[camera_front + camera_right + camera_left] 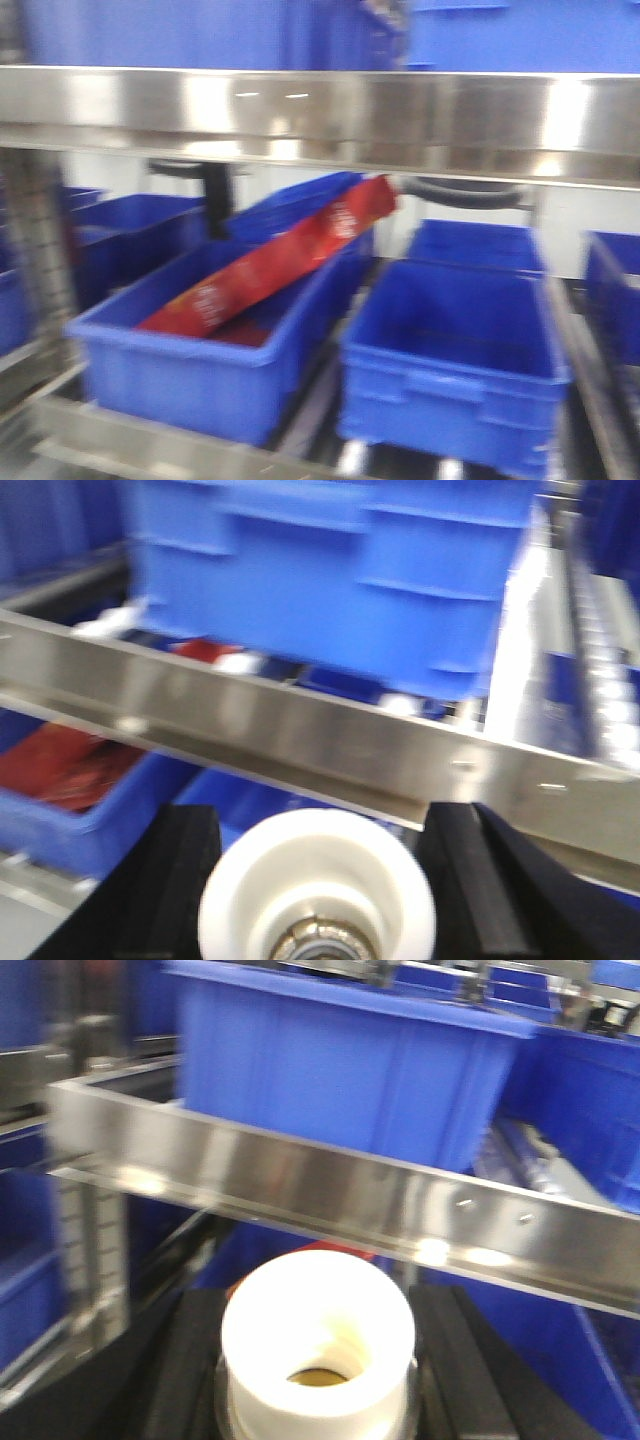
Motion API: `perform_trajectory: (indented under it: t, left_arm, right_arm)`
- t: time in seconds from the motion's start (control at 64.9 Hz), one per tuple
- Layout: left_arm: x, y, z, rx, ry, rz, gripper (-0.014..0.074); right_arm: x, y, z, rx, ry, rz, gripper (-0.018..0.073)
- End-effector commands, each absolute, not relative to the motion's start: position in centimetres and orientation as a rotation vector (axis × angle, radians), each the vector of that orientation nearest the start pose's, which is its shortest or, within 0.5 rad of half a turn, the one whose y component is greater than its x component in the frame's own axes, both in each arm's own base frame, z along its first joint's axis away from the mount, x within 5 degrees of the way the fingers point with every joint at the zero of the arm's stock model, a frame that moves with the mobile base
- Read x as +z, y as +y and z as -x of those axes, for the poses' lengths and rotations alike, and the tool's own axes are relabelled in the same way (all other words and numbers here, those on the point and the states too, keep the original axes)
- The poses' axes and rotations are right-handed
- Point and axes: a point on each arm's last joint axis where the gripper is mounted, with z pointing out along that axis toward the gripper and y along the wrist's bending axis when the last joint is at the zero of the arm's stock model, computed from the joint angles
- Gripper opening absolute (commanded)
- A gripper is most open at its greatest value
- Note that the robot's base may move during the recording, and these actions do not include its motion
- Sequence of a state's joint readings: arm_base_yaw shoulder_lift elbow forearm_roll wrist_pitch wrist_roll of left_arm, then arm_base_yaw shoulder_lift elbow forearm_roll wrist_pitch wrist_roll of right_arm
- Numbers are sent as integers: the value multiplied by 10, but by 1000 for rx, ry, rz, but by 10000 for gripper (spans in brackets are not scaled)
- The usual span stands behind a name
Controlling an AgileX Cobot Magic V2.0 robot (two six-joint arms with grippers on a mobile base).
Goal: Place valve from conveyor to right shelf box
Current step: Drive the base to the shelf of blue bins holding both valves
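**Holding two white valves before the steel shelving**

Showing, from the left wrist, the left claw (318, 1380) pinching a white plastic cylindrical valve (318, 1325), with the open round port turned toward the camera and black fingers (190, 1360) pressed against either side. Sitting low in that view, in front of and below a brushed steel shelf rail (330, 1190) that crosses the frame on a slant. Backed, above the rail, by a blue plastic upper crate (340, 1070).

Showing, from the right wrist, the right claw (318, 900) closed in the same way on a second white valve (300, 865), round-faced with a metal nut at its centre, flanked on both sides by black fingers that touch it. Placed likewise below and in front of the steel rail, outside every box.

Showing, from the front camera, the right-hand blue plastic shelf box (450, 400) standing just beside a left-hand blue plastic box (170, 385) on the lower shelf level. Holding, in the left-hand box only, a long red foil packet (280, 265), tilted, its lower end on the box floor and its upper end raised over the far rim. Blurred throughout by motion; fine detail of the valves not legible.
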State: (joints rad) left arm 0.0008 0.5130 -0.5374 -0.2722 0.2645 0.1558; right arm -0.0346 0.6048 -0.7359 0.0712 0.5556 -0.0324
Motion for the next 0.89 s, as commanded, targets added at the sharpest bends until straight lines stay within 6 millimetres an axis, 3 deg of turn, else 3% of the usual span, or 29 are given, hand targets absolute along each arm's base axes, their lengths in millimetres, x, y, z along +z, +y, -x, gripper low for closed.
perform_trajectory:
  t: [0.0, 0.878]
  left_arm:
    - [340, -6, -108, -143, 1651, 48, -111]
    - [340, -6, -108, -143, 1651, 48, -111]
  right_arm:
    - [371, -2, -115, 13, 1822, -31, -162]
    - [371, -2, -115, 13, 1822, -31, -162]
